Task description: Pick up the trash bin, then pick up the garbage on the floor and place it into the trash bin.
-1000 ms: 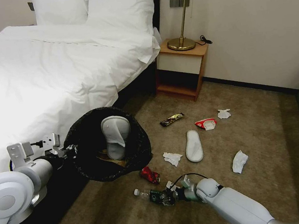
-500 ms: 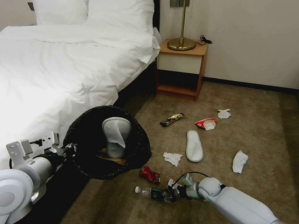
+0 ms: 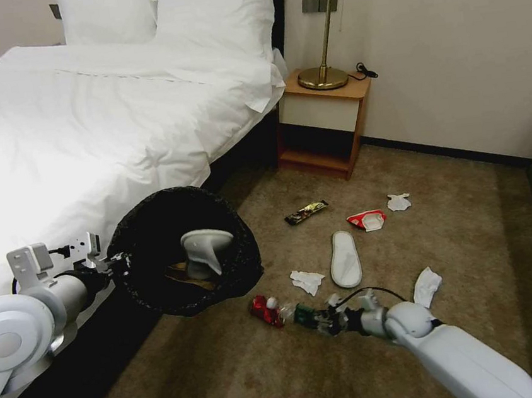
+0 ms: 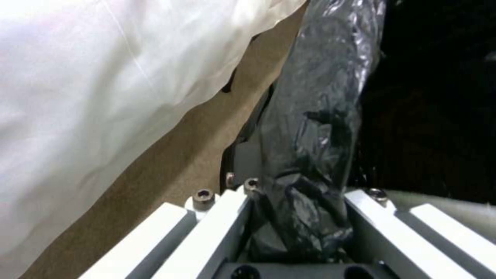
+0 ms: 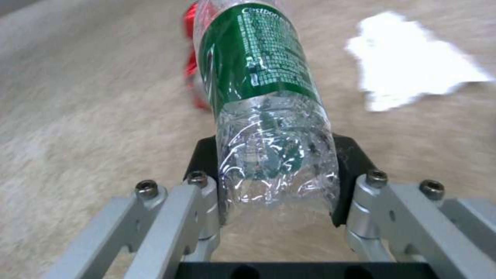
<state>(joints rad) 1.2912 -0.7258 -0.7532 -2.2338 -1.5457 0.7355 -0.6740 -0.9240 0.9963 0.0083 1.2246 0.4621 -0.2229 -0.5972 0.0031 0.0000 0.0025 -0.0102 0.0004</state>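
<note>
We see the left gripper (image 3: 115, 263) clamped on the rim of the trash bin (image 3: 162, 292), held off the carpet at nine o'clock beside the bed (image 3: 81, 130), with a white slipper (image 3: 205, 250) inside. At six o'clock the right gripper (image 3: 317, 320) has its fingers (image 5: 343, 174) closed on the clear green-labelled bottle (image 5: 263, 100), apparently lifted just above the carpet, its cap end near the red can (image 3: 264, 310).

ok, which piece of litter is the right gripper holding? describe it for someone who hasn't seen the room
Above the carpet beside the bed, just below the black-lined trash bin, the right gripper grips a clear plastic bottle. Its green label sets it apart from the red can and white tissue beside it.
</note>
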